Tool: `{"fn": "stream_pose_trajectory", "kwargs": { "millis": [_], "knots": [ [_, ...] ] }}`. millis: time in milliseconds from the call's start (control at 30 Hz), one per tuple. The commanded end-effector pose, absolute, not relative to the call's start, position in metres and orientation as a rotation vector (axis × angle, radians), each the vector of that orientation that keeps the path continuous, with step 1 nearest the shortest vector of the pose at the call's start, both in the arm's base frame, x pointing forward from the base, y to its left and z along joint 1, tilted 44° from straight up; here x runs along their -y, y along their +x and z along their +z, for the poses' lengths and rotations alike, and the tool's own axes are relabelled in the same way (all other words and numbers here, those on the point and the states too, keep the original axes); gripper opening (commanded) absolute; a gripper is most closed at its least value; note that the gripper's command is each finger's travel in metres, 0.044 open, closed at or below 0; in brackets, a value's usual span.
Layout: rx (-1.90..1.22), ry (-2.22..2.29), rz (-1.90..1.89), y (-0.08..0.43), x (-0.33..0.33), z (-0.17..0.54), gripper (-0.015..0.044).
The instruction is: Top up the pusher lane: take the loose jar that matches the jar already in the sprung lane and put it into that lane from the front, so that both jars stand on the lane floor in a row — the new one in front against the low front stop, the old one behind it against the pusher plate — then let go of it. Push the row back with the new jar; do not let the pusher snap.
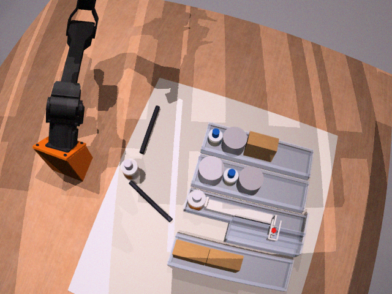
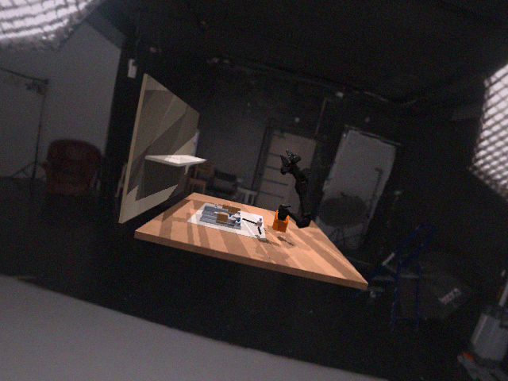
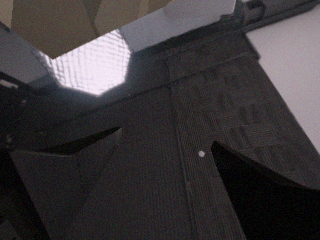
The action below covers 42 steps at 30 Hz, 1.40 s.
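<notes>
The loose jar [image 1: 130, 168] [image 2: 259, 221] stands upright on the pale mat, left of the trays; it has a white top and an amber lower part. A matching jar [image 1: 196, 199] stands at the front end of the sprung lane [image 1: 291, 220]. The white pusher plate [image 1: 206, 201] is right behind this jar, with a long white strip trailing back from it. The low front stop is too small to make out clearly. My gripper [image 3: 167, 138] [image 2: 286, 154] is open and empty, raised high above the table and far from both jars. It is outside the top view.
Two black bars [image 1: 149, 129] [image 1: 150, 201] lie near the loose jar. Neighbouring lanes hold grey cylinders [image 1: 234, 140], blue-capped bottles [image 1: 215, 136] and brown boxes [image 1: 261, 146]. A white frame with a red dot [image 1: 274, 230] stands at the rear. An upright panel with a shelf [image 2: 176, 159] rises beyond the trays.
</notes>
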State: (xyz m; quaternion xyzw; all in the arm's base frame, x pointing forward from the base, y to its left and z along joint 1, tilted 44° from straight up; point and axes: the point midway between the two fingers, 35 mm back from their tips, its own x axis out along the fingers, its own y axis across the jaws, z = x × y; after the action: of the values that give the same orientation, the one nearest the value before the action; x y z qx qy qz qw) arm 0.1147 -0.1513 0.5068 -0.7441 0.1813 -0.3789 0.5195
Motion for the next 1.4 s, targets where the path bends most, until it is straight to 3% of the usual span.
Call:
{"fn": "stream_pose_trajectory", "kwargs": {
  "millis": [0,333,667,1000,1167,1367],
  "knots": [
    [-0.451,-1.594,-0.75,0.14,0.184,0.464,0.044],
    [-0.559,-1.039,-0.339,0.204,0.221,0.326,0.044],
    [-0.79,-0.384,0.055,0.236,0.183,0.172,0.044],
    [-1.199,0.369,0.385,0.205,0.078,0.058,0.044],
    [-1.431,0.689,0.473,0.168,0.028,0.038,0.044],
    [-1.44,0.701,0.476,0.167,0.026,0.038,0.044]
  ]
}}
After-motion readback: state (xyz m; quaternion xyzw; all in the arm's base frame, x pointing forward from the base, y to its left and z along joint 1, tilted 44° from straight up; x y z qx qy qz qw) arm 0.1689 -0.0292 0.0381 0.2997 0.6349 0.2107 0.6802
